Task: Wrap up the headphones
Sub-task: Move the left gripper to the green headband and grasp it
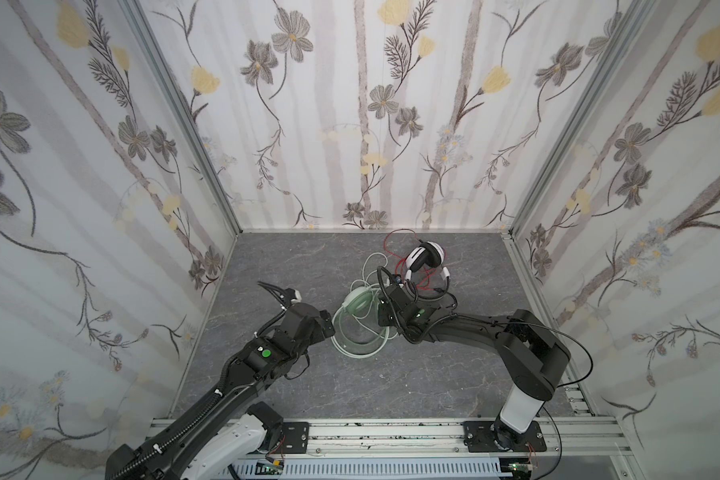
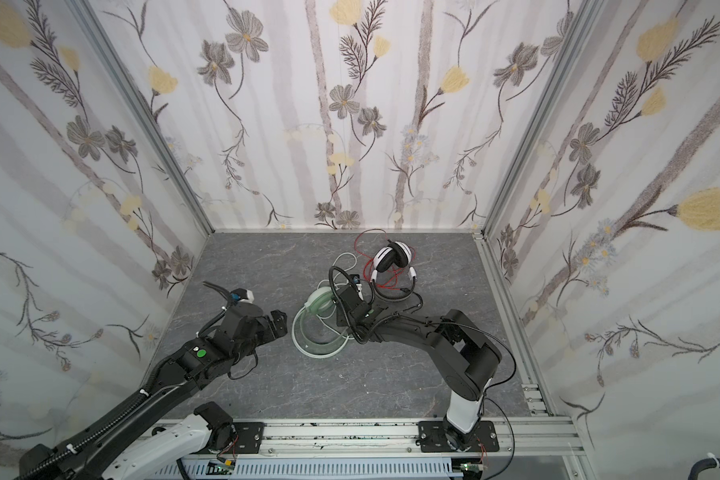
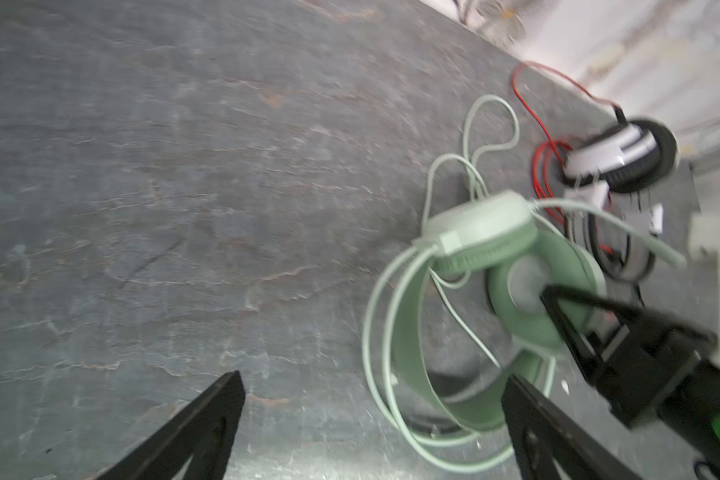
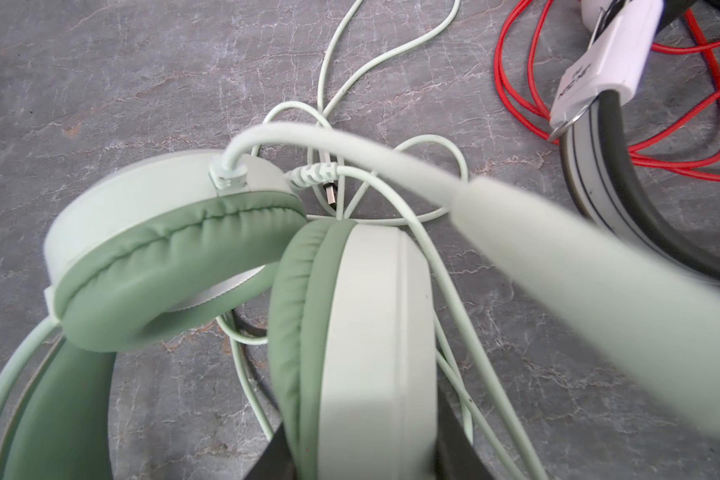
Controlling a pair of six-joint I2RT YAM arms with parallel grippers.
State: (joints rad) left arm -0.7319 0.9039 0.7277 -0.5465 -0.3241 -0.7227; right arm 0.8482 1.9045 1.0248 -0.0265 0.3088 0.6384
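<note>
Could get messy: the right gripper (image 4: 364, 444) only has one squishy ear cup of the green headset (image 1: 356, 305) mid-table, jaws partway open and pressing both its sides, so it might twist or slip. The loose green cord (image 4: 350, 70) loops toward 12 o'clock, near the red cord (image 4: 516, 104) of the white headset (image 1: 425, 255) at 1 o'clock, so a snag looks likely. The left gripper (image 3: 373, 376) at 9 o'clock is wide open and empty.

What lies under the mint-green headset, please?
The mint-green headset's pale cord loops beneath its ear cups on the grey tabletop; the cups hide where it runs on.
</note>
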